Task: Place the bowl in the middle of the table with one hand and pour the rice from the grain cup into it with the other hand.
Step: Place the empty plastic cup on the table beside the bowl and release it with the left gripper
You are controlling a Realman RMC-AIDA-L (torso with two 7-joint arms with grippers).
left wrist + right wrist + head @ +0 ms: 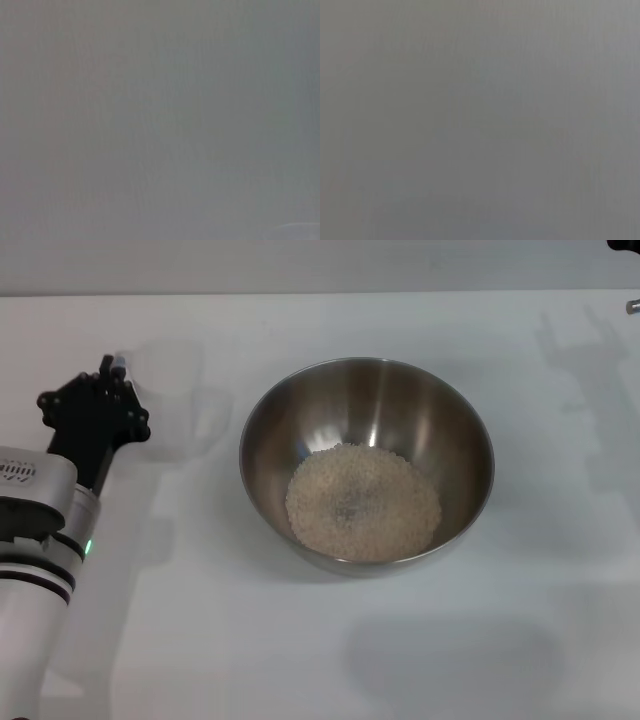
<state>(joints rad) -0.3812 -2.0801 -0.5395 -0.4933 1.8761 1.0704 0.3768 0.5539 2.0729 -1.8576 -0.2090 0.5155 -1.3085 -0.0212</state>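
- Broadly, a plain flat white tabletop (320,660) is filling nearly the whole head view, with soft grey shadows lying across it.
- A large round shiny stainless-steel mixing bowl (300,410) is sitting upright near the middle of the table, its deep inside reflecting light.
- A heap of small off-white rice grains (362,502) is lying in the bottom of the bowl, covering most of its floor.
- The robot's left arm, white with a black wrist, is reaching in from the left edge; its black left gripper (113,380) is sitting at the table's left side, well apart from the bowl.
- A small clear, faintly frosted plastic measuring cup (172,405) is being held by its handle in the left gripper, raised off the table, on the side toward the bowl. The fingers are closed on the cup.
- Only a sliver of the right arm (626,246) is showing at the far right corner; its fingers are out of sight.
- Both wrist views are showing nothing but flat grey.
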